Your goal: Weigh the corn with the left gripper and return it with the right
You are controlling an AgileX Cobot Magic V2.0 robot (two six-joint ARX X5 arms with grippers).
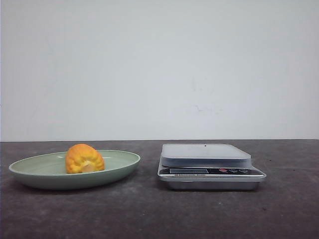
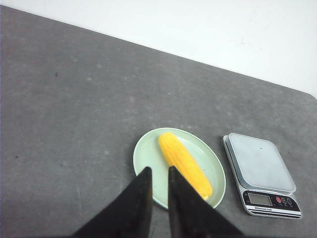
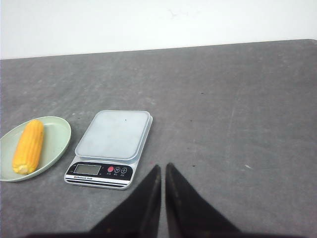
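Left wrist view: corn (image 2: 184, 163) on plate (image 2: 148, 153), beyond nearly-closed, seemingly empty left fingers (image 2: 143, 186).

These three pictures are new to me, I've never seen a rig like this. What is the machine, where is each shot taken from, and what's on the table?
It is a two-armed robot at a table. The level picture comes from a camera facing forward over the dark table; neither arm shows in it. The other two come from cameras on the wrists, looking down past each arm's own pincer. The black wedges are the left gripper and the right gripper; both look nearly closed and hold nothing.

On the table sits a pale green plate with the corn lying in it. The corn looks stubby head-on, but the wrist views show a longer cob. Beside the plate stands a small kitchen scale, its platform bare.
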